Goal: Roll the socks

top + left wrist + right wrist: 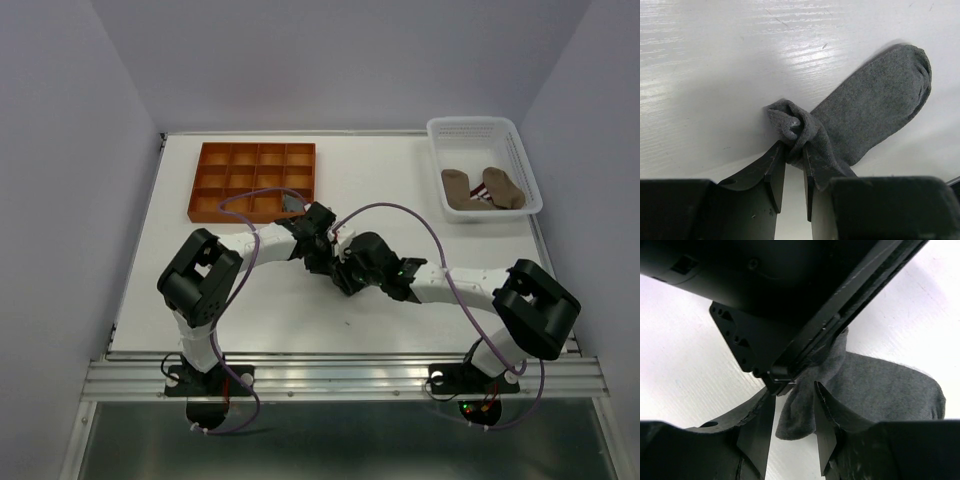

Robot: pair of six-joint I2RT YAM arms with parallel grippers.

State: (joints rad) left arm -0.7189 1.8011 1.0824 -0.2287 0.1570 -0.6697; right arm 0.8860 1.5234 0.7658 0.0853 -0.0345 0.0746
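Sock, grey, on surface just in front of orange compartment tray. Left claw clamped on rolled end, long axis running straight away from it. Right claw apart, straddling loose fabric alongside. Next, probably: roll toward free end.

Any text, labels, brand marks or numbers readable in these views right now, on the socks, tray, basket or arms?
None: no word, number, label or brand mark can be read in any view.
The grey fabric sock, the orange compartment tray, the white plastic mesh basket and the tan-brown socks in it show no markings.
The red-white stripes on one of those are a pattern, not lettering.
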